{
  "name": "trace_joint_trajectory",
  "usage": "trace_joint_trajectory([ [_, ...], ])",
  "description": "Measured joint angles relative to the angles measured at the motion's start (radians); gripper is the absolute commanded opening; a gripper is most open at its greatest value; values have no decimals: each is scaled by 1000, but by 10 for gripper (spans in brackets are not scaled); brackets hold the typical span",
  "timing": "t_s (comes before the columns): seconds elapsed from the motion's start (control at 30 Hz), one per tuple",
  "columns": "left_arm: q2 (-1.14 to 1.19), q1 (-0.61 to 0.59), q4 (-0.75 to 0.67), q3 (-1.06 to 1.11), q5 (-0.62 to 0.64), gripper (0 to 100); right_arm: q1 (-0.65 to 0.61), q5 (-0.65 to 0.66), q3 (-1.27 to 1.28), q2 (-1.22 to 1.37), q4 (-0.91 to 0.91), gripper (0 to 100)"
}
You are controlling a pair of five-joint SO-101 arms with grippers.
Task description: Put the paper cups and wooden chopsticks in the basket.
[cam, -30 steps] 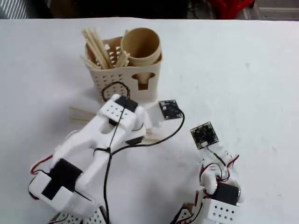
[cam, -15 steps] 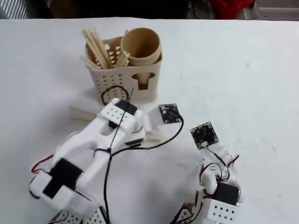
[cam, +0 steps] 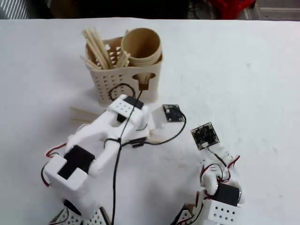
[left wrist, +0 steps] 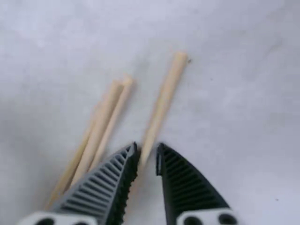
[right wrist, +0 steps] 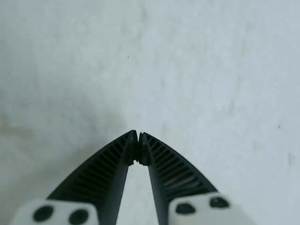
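Note:
A perforated cream basket (cam: 105,82) stands at the back of the white table and holds stacked paper cups (cam: 142,44) and several wooden chopsticks (cam: 96,44). My left gripper (left wrist: 146,151) is low over the table in front of the basket, open around one loose chopstick (left wrist: 164,93) that runs between its fingertips. Three more chopsticks (left wrist: 110,112) lie side by side beside it. In the high view their ends (cam: 82,113) stick out from under the left arm (cam: 119,124). My right gripper (right wrist: 137,136) is shut on nothing above bare table.
The right arm (cam: 218,187) sits folded near the front edge, to the right of the left arm. A black cable (cam: 159,140) loops from the left arm's wrist camera over the table. Open table lies to the right of the basket.
The left arm has swung forward and a little right, its wrist now closer to the basket's front wall. The right arm has not moved.

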Motion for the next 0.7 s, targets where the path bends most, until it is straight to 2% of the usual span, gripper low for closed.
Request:
trace_joint_trajectory([
  [0.17, 2, 2, 8, 0, -32, 24, 0, 0, 0, 0, 0, 18],
  [0.4, -49, -5, 103, -23, -34, 24, 0, 0, 0, 0, 0, 18],
  [0.7, -457, -5, 353, -91, -34, 24, 0, 0, 0, 0, 0, 18],
])
